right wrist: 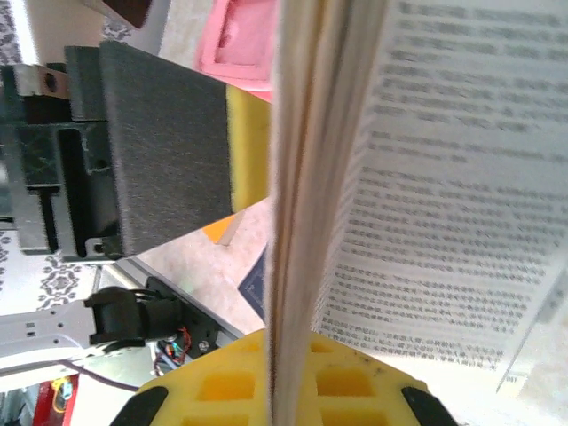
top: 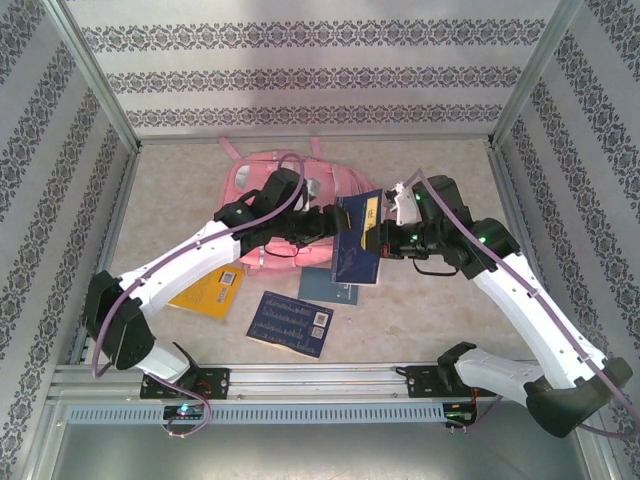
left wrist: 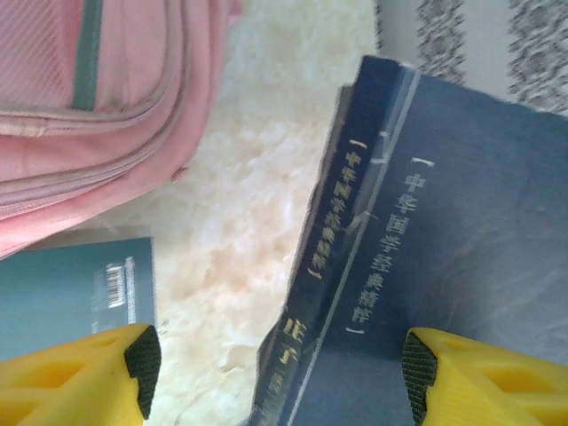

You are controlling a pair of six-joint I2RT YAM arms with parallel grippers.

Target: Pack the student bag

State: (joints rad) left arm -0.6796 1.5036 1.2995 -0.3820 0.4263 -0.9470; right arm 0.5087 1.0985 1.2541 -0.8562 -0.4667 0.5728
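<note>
Near edge: a blue book (top: pixel 290 322) lies flat just inside the near edge of the table (top: pixel 450 170). A yellow book (top: pixel 205 290) is to its left, partly under my left arm, and a teal book (top: pixel 322 285) lies just beyond it. None of them is packed yet.
Right gripper (right wrist: pixel 288 390): at mid-table, pressed together on a navy book (top: pixel 358 240). I pinch it at the page edge. It stands on edge, and its leaves fan apart on one side.
Left gripper (left wrist: pixel 280 377): fingers spread wide, with the navy book's spine lying between them. I cannot tell whether either pad touches the cover.
Bag (top: pixel 243 183): lies toward the middle of the far edge, just behind my left wrist. I cannot tell whether its mouth is open.
Step in hand (judged): bringing my left gripper onto the navy book's spine, so both grippers hold it.
Doing it well (judged): close my left fingers over the spine without nudging it. Use that arm to hold the book firmly by its spine side. Bring the book in spine first, so the loose leaves trail rather than catch.
Risk (judged): a thin pinch on a fanning book may slip or crease the pages at the bag's lip.
</note>
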